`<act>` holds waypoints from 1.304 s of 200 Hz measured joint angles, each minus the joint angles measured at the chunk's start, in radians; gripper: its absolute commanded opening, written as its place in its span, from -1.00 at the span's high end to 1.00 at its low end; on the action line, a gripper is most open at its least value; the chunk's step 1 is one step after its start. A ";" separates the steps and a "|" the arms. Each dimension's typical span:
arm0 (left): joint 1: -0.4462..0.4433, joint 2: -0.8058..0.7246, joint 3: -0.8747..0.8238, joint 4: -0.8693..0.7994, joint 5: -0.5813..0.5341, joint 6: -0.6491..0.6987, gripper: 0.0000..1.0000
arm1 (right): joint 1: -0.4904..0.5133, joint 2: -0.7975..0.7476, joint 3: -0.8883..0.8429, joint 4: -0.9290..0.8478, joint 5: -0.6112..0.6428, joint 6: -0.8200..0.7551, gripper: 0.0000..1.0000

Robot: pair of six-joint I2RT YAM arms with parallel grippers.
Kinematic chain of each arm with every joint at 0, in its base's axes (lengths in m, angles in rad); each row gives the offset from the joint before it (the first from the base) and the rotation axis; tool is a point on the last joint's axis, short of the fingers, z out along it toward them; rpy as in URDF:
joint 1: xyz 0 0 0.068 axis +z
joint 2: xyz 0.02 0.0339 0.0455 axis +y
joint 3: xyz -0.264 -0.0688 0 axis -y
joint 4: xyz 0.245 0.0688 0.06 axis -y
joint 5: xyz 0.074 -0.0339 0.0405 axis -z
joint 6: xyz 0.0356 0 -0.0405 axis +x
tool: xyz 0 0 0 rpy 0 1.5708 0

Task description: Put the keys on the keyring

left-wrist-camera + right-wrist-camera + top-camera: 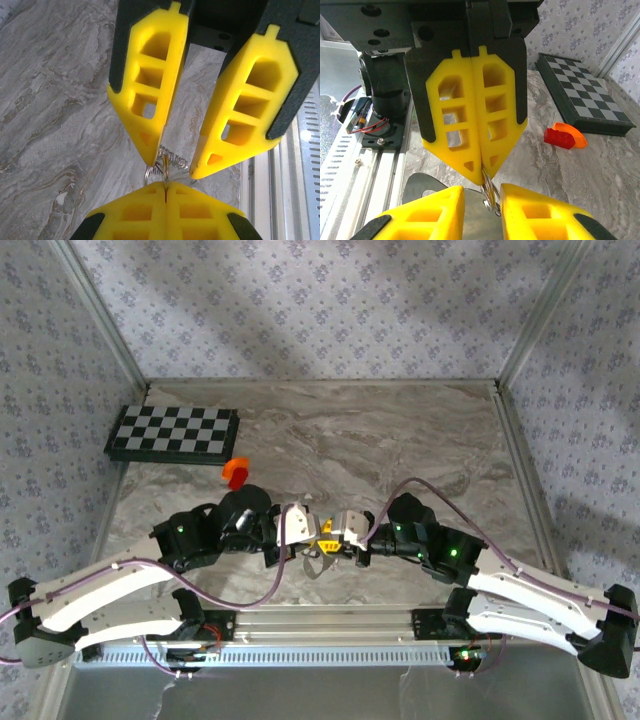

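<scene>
Now both end effectors meet above the near middle of the grey marbled desk (pixel 60 125).
The left end effector (pixel 481 170) has its yellow fingers pressed together, pinching the thin silvery wire keyring (pixel 175 161) at their tips. The right end effector (pixel 173 169) has its jaws apart, one fingertip either side of the ring's small coil. An orange-red block (pixel 564 137) lies well apart, near the chequered board (pixel 580 90).

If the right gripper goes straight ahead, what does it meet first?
Probably the keyring, pinched by the shut left gripper just ahead; depth is hard to judge.
</scene>
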 measured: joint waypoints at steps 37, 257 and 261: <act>0.000 0.000 0.002 -0.002 0.001 0.000 1.00 | 0.000 0.007 0.002 0.000 -0.002 -0.001 0.66; 0.013 -0.217 -0.180 0.420 0.120 -0.129 0.44 | -0.240 -0.142 -0.161 0.525 -0.332 0.462 1.00; 0.014 -0.208 -0.182 0.431 0.124 -0.130 0.44 | -0.240 -0.142 -0.161 0.536 -0.338 0.470 1.00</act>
